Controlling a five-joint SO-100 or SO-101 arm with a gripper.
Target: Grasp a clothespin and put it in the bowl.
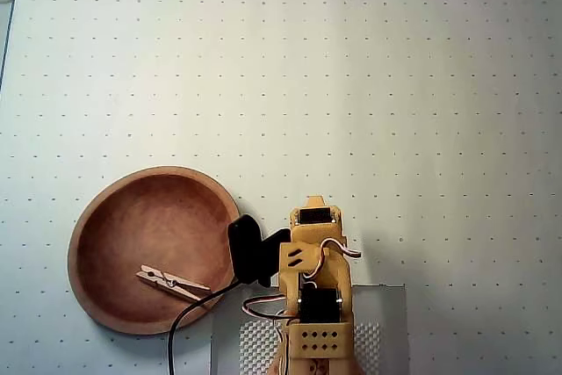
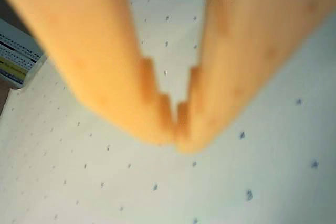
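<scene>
A: Look at your overhead view. The clothespin (image 1: 173,284) lies flat inside the bowl (image 1: 92,217), toward its lower right part, tilted slightly.

B: And your gripper (image 2: 175,129)?

A: In the wrist view your two orange fingers (image 2: 100,66) meet at the tips, nothing between them, just dotted counter (image 2: 262,182) below. It's closed and empty.

B: Where's your arm (image 1: 316,278)?

A: Folded up just right of the bowl, at the bottom edge of the overhead view, with a black cable (image 1: 189,313) trailing past the bowl's rim.
</scene>
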